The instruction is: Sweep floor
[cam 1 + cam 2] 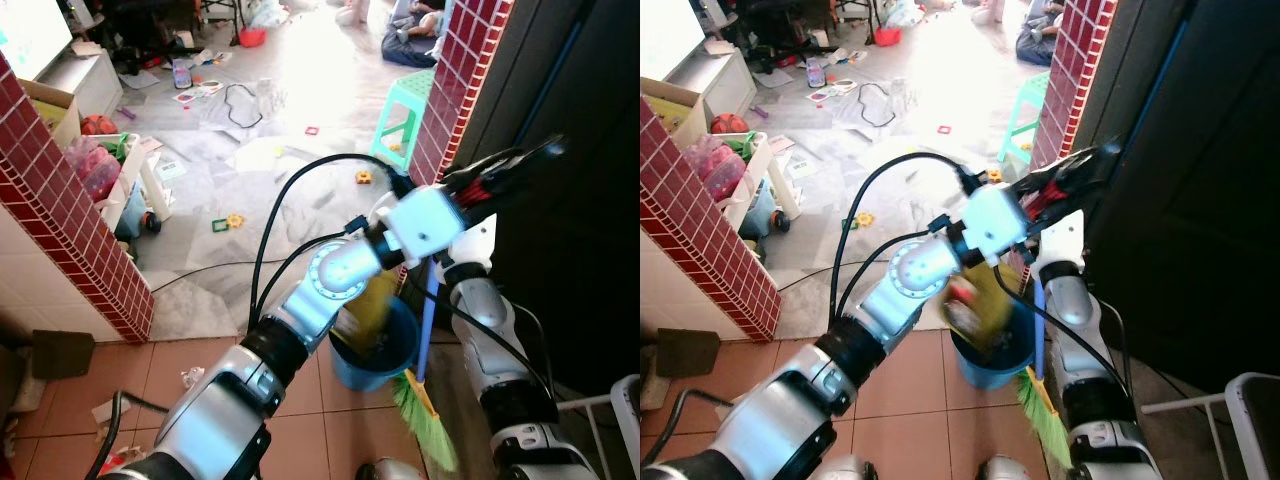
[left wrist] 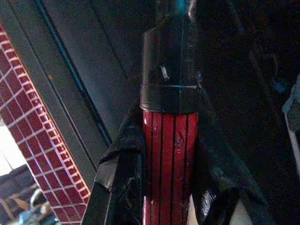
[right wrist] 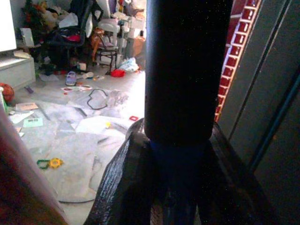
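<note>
The left claw (image 1: 505, 172) is clamping its two black fingers around a red ribbed handle with a black cap (image 2: 171, 122), held up beside the dark door (image 1: 590, 200). The right claw (image 3: 171, 183) is closing on the blue pole of the broom (image 1: 428, 330), which is standing nearly upright. Its pole is running down to a yellow collar and a fan of green bristles (image 1: 428, 425) that is touching the terracotta floor tiles (image 1: 330, 430). A round blue bucket (image 1: 375, 355) is sitting just beside the bristles, with a yellow, blurred dustpan held over it. Toys, papers and a black cable are lying scattered across the grey floor (image 1: 260, 170) beyond the red brick pillar (image 1: 70, 220). A green stool (image 1: 400, 110) is standing near the far pillar.
</note>
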Robot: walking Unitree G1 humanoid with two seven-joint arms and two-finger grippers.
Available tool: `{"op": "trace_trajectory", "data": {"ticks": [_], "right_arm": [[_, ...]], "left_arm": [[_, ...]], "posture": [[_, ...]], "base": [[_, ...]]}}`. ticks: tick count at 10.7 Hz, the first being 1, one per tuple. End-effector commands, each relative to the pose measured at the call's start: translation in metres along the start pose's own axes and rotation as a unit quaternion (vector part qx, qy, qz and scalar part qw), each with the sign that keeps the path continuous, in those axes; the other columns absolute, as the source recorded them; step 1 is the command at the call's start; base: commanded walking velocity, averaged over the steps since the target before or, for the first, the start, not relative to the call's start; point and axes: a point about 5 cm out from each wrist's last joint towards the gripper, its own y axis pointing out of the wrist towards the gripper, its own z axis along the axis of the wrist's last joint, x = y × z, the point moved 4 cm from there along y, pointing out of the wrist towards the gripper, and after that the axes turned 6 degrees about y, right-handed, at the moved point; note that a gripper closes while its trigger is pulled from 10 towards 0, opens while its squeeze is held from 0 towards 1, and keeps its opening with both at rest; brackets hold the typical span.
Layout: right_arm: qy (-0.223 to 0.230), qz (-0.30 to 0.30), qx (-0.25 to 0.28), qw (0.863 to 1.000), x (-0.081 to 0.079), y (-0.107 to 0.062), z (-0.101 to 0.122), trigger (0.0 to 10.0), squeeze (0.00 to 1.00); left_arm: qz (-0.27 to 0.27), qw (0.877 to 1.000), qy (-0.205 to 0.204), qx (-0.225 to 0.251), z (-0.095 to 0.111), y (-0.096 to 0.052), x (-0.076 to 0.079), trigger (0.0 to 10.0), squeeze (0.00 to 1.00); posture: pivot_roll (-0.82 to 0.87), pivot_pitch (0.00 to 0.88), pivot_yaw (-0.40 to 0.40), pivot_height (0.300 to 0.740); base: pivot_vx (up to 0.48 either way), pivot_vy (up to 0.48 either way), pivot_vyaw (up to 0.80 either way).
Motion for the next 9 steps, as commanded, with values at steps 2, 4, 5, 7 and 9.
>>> {"op": "trace_trajectory", "data": {"ticks": [2,4,5,7,9], "right_arm": [[0.005,0.008,0.021,1.0,-0.006,0.007,0.013,10.0,0.0],[0.004,0.009,0.022,1.0,-0.006,0.009,0.014,10.0,0.0],[0.003,0.01,0.023,1.0,-0.006,0.01,0.014,10.0,0.0],[0.001,0.012,0.022,1.0,-0.006,0.011,0.014,10.0,0.0],[0.0,0.014,0.024,1.0,-0.007,0.012,0.014,10.0,0.0]], "left_arm": [[-0.082,0.993,-0.029,0.081,0.038,0.029,0.053,10.0,0.0],[-0.085,0.992,-0.005,0.089,0.042,0.029,0.047,10.0,0.0],[-0.073,0.993,0.008,0.096,0.047,0.031,0.037,10.0,0.0],[-0.063,0.99,0.059,0.113,0.057,0.033,0.023,10.0,0.0],[0.008,0.991,0.06,0.12,0.07,0.038,-0.012,10.0,0.0]], "posture": [[-0.05,0.0,0.019,0.74],[-0.05,0.0,0.013,0.74],[-0.05,0.0,0.011,0.74],[-0.05,0.0,0.009,0.74],[-0.04,0.0,0.007,0.74]], "base": [[0.0,0.0,0.0],[0.0,0.0,0.0],[0.0,0.0,0.0],[0.0,0.0,0.0],[0.0,0.0,0.0]]}}
